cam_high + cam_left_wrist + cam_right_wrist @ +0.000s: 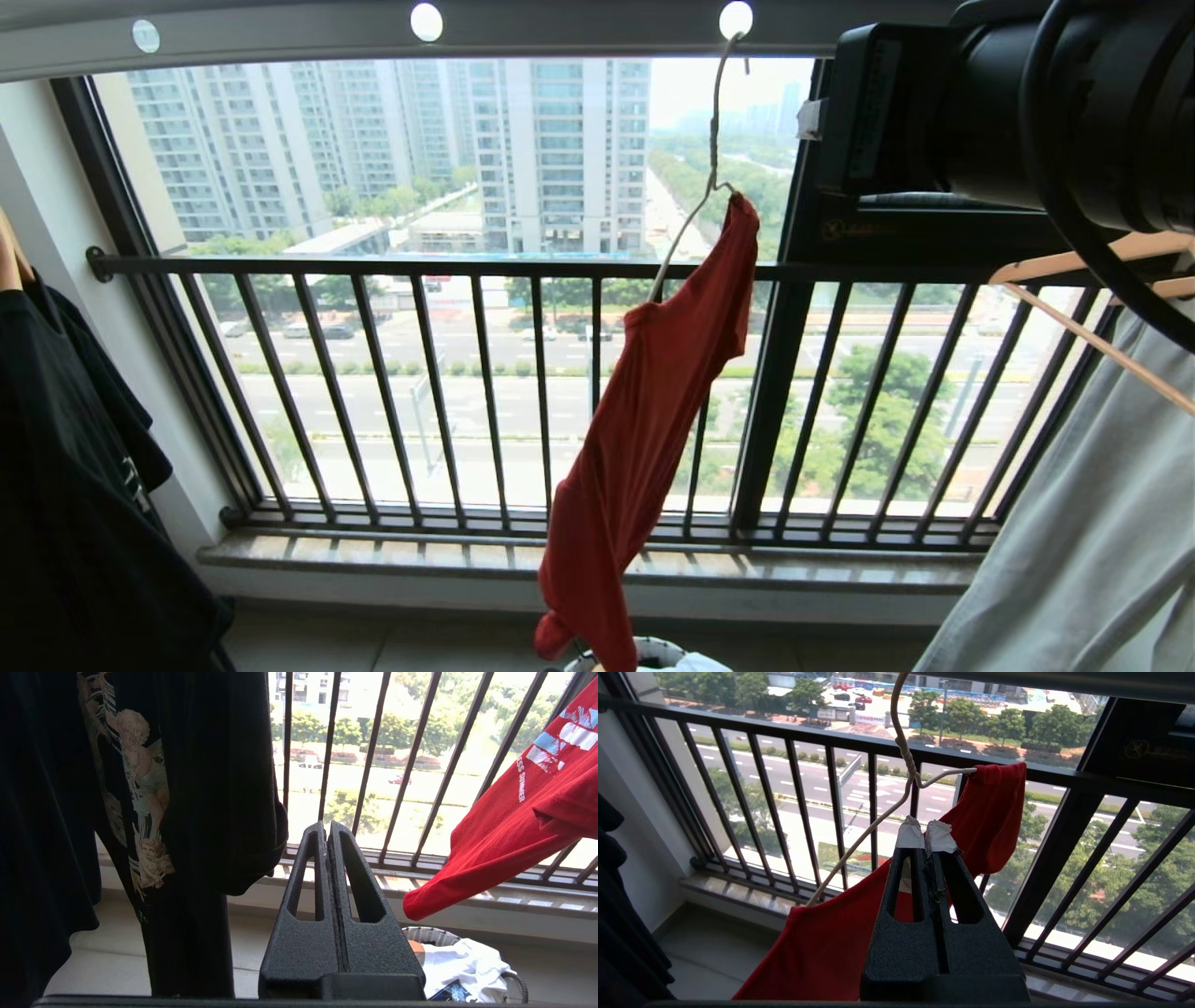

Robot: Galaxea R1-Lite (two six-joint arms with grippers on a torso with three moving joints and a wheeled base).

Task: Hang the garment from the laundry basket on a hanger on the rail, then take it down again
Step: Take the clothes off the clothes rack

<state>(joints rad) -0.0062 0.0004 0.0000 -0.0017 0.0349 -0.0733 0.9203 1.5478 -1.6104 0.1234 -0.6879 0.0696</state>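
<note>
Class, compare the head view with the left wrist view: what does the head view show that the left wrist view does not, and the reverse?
Only the head view shows the grey rail with its round holes and the cream wire hanger hooked into one of them. Only the left wrist view shows the left gripper, its fingers shut, and the printed figures on the black garment. Both show the red T-shirt, the window railing and the laundry basket below.
</note>
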